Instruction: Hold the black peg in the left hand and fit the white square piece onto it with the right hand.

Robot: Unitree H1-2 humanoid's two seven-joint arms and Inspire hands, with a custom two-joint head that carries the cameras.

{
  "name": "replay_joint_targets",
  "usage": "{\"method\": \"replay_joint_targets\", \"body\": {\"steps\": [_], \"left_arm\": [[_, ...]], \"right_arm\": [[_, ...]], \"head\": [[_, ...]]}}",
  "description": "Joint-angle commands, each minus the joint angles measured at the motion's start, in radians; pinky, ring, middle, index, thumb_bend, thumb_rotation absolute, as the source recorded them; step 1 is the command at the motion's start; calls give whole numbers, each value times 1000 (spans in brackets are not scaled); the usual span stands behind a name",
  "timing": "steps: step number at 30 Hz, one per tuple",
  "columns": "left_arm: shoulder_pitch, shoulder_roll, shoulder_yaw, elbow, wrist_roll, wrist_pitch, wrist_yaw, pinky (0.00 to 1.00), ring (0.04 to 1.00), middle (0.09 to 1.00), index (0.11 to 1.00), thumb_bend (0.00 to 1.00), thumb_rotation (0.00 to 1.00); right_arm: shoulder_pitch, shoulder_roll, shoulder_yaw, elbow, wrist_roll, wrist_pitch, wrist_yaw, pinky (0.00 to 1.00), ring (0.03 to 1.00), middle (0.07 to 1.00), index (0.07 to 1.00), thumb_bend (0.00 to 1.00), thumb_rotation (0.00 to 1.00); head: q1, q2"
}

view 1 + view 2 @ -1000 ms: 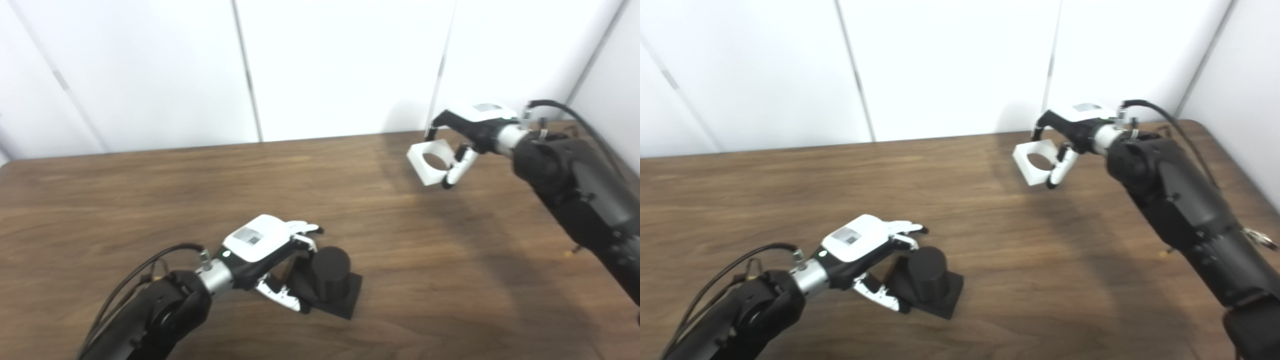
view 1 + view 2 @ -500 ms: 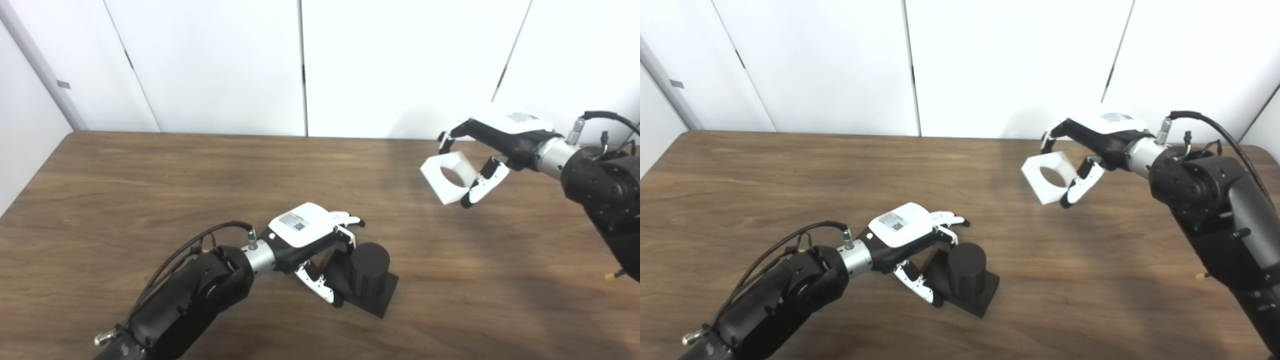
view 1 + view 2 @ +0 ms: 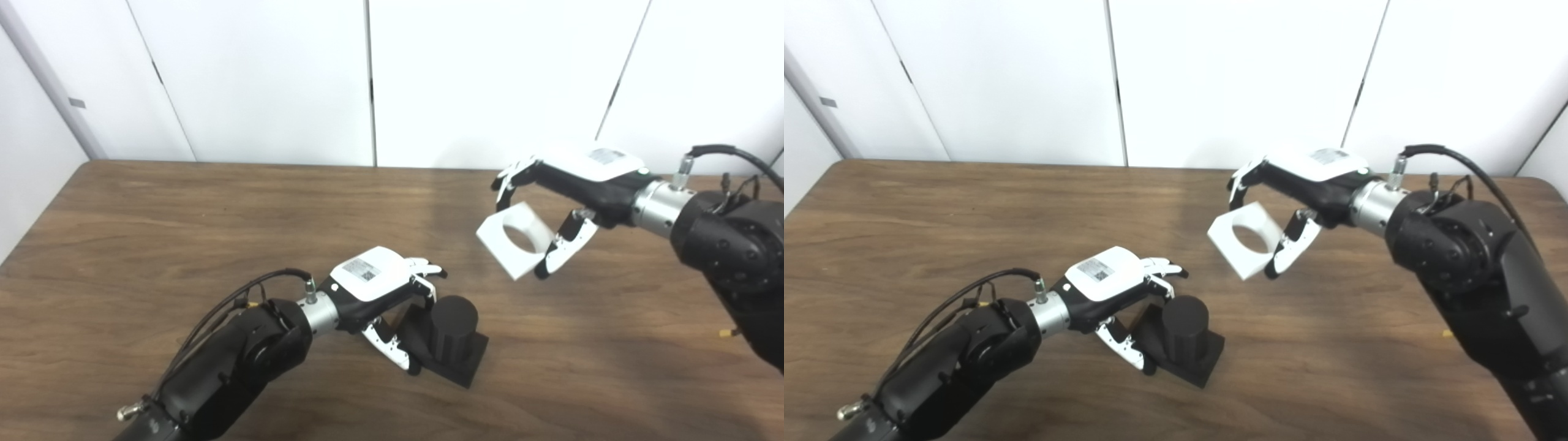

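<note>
While carried: white square piece (image 3: 516,241) is clamped in right hand (image 3: 566,202), aloft, hole tilted.
Peg: black peg (image 3: 452,331) is gripped at its base by left hand (image 3: 380,294).
Next: hole must be aligned over peg, then lowered.

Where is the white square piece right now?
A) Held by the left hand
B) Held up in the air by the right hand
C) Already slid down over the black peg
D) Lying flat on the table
B: the white piece is off the table in the right hand, tilted, up and to the right of the black peg, which stands on the table in the left hand.
</note>
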Motion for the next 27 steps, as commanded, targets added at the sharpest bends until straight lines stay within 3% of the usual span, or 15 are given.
{"method": "replay_joint_targets", "body": {"steps": [1,19,27], "left_arm": [[34,-7,-50,66,62,24,-80,767,924,919,492,523,74],[35,-8,-45,60,63,32,-87,783,921,915,492,523,74],[38,-7,-44,50,65,38,-91,783,924,914,492,523,74]], "right_arm": [[-39,-4,-14,-49,-10,6,4,812,864,809,479,522,128],[-15,20,27,-106,26,-43,40,769,833,777,476,522,132],[-10,33,45,-120,15,-32,67,769,832,776,476,522,133]], "head": [[-1,1],[-10,7],[-13,14]]}}
